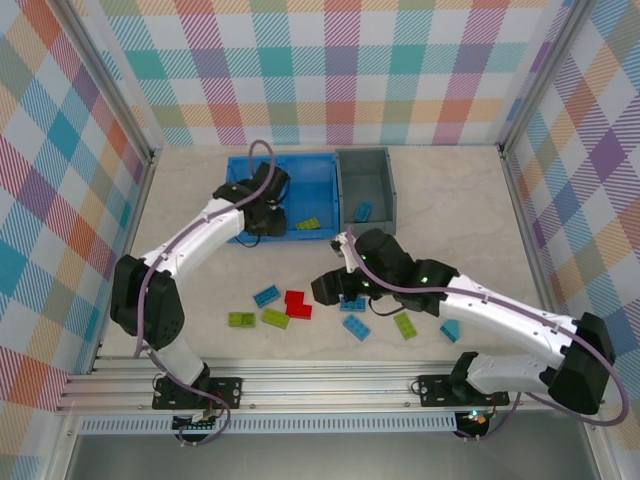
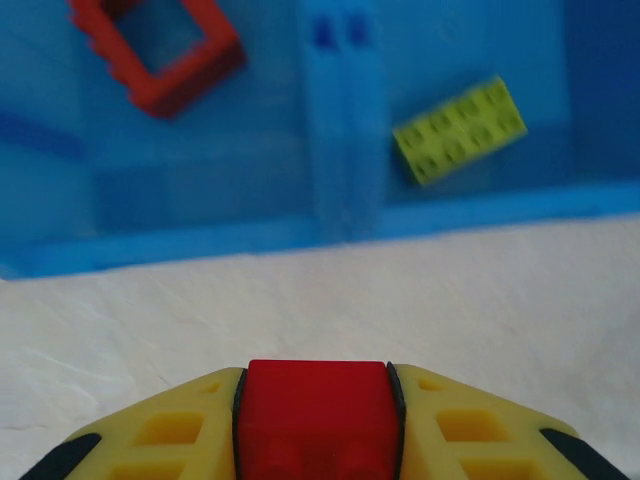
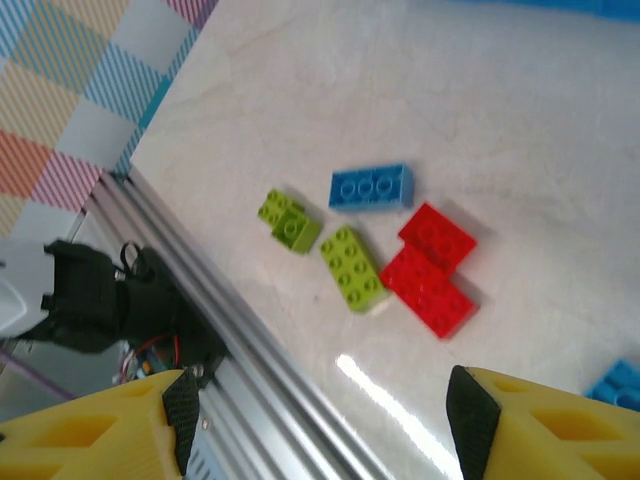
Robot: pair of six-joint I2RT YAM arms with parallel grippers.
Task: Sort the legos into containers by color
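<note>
My left gripper (image 2: 318, 378) is shut on a red lego (image 2: 318, 420), hanging over the table just short of the blue container's front wall (image 2: 300, 235). In that container a red hollow frame (image 2: 155, 50) lies in the left compartment and a green lego (image 2: 460, 130) in the right one. From above, the left gripper (image 1: 262, 218) is at the blue container's (image 1: 300, 165) near edge. My right gripper (image 3: 322, 410) is open, with nothing between its fingers, above the loose legos: blue (image 3: 371, 187), two green (image 3: 352, 266), two red (image 3: 430, 270). The grey container (image 1: 385, 165) holds a blue lego (image 1: 363, 211).
More loose legos lie on the table to the right: blue (image 1: 356, 328), green (image 1: 405, 325), blue (image 1: 450, 330). The right gripper (image 1: 335, 288) hovers mid-table. An aluminium rail (image 3: 250, 350) runs along the table's near edge. Plaid walls close in the sides and back.
</note>
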